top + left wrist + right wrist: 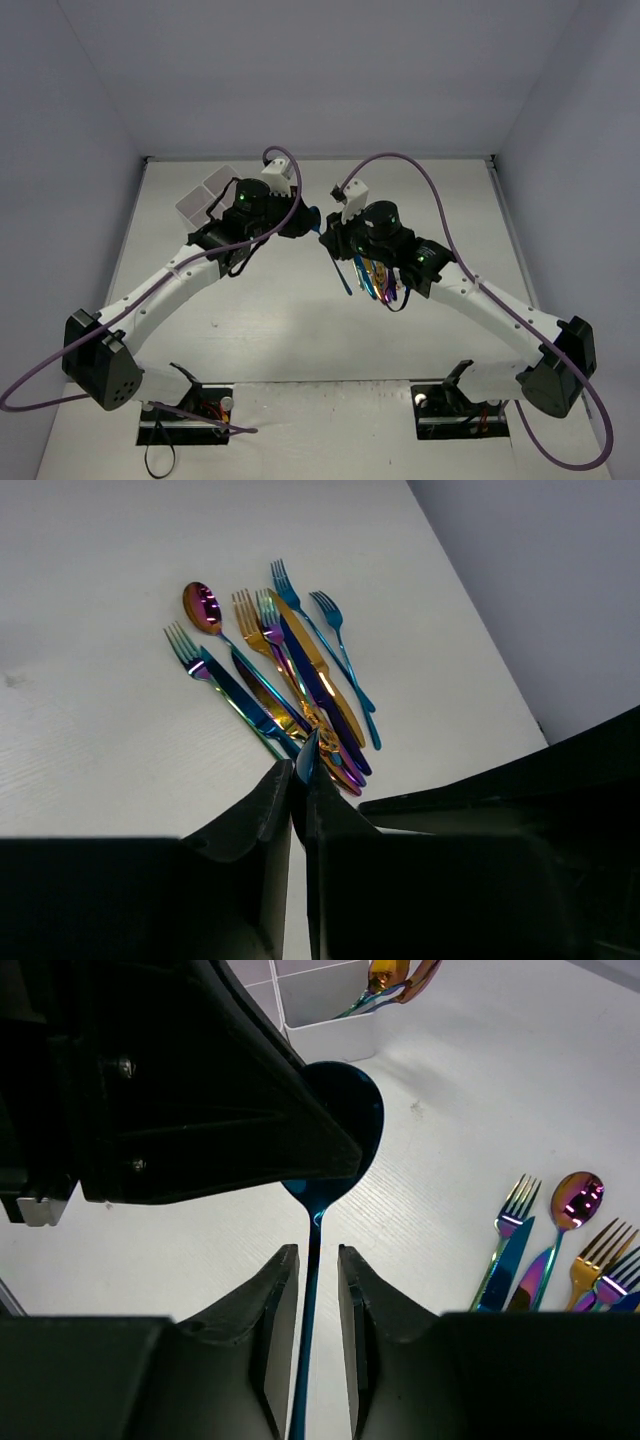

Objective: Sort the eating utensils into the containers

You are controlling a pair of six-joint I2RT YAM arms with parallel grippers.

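Early stage: the divided white box (pixel 325 1015) is holding just a couple of gold-pink utensils (pixel 392 975), and about nine are lying in the pile (pixel 290 680) right of the box. Both arms are reaching inward, meeting between box and pile. The left gripper (pixel 302 775) is clamping the blue spoon (pixel 352 1110) at its bowl. The right gripper (pixel 315 1260) is standing slightly open around the handle, not touching it.

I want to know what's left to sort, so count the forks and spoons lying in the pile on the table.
Forks: 5
Spoons: 1
Total: 6
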